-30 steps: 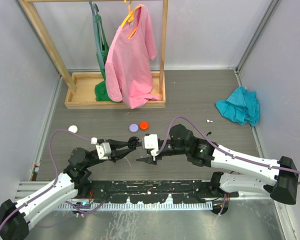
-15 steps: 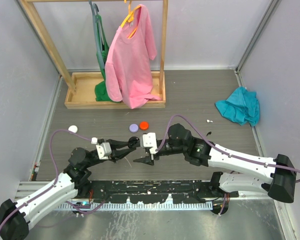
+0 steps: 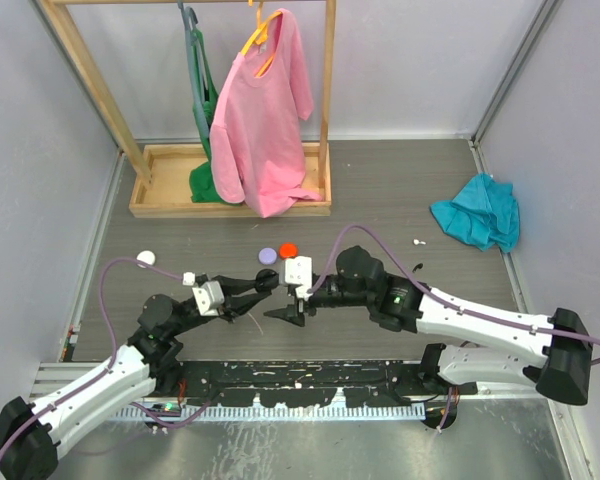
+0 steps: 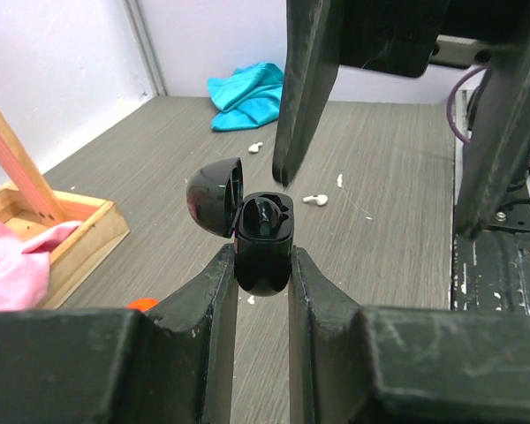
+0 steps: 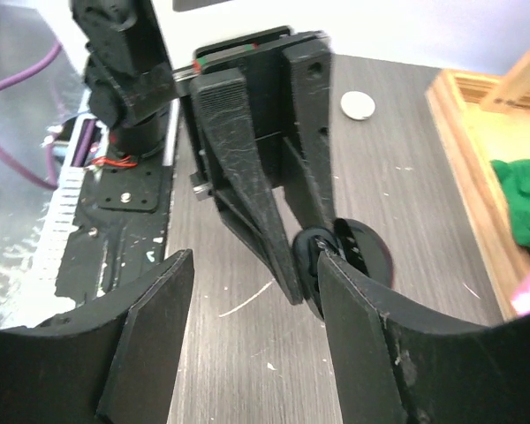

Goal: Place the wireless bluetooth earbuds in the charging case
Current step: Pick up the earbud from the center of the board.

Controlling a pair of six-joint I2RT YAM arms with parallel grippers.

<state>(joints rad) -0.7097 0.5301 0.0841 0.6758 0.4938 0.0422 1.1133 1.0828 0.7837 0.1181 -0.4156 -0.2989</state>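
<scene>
We see the left gripper [image 4: 262,258] reaching toward centre, clamped on the open charging case [image 4: 263,231]. The right gripper [image 5: 256,262], jaws apart and empty, hangs over the case and has shifted left since earlier. White earbuds [image 4: 314,200] lie on the table [image 4: 397,177] beyond.

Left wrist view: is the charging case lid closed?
No, the black charging case clamped in the left pincer has its lid swung open to one side.

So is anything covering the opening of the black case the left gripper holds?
Nothing visible covers it. The charging case sits in the left gripper with its lid flipped open; the open right gripper hangs close beside its mouth.
</scene>
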